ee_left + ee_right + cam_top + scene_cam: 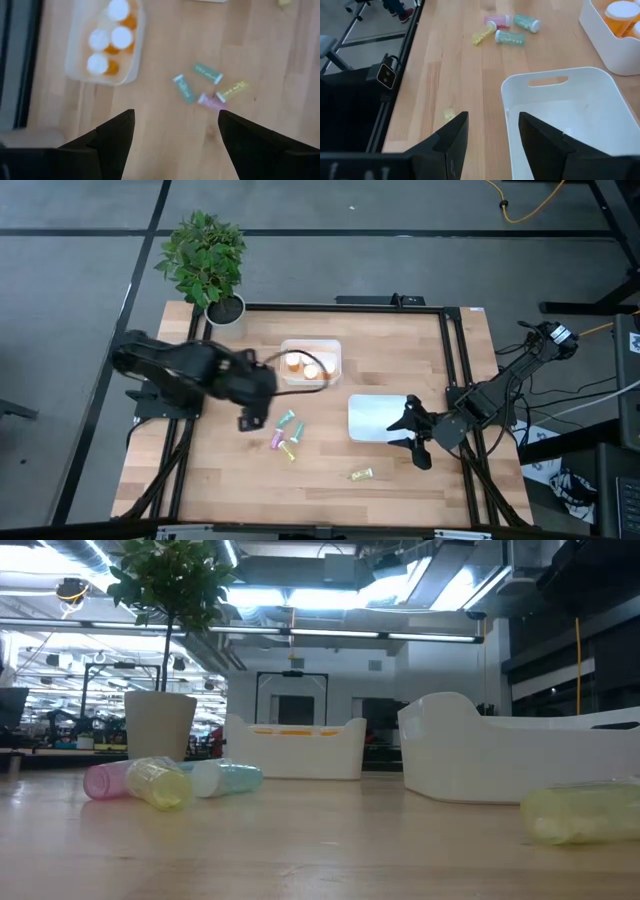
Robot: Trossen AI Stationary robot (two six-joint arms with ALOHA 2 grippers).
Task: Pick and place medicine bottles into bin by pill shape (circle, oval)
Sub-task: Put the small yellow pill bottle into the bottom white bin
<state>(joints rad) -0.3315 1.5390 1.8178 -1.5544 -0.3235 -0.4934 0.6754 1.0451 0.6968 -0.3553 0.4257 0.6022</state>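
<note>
Greenery stood at the far left corner: a potted plant (207,265) on the wooden tabletop (400,360). The left claw (252,420) hung over the left part of the tabletop with its fingers spread apart and nothing between them. Just beyond it, toward the back, sat a white bin (311,363) holding orange bottles with white caps (112,42), at least three of them showing in the left wrist view. Right beside the left claw, on its inner side, lay a loose cluster of four pastel bottles: a teal bottle (287,418) and a green bottle (296,430) nearer the middle, a pink bottle (278,440) and a yellow bottle (290,450) toward the front edge. All four lay on their sides, close together but outside the spread fingers, none of them gripped.

Farther right, near the front edge, a second yellow bottle (361,474) lay alone on its side, well apart from the cluster and between the two claws. Behind it sat a second white bin (375,420), empty inside as the right wrist view showed. The right claw (417,442) hovered just beside that bin's right edge, fingers parted and holding nothing, with the lone yellow bottle near it toward the front.
</note>
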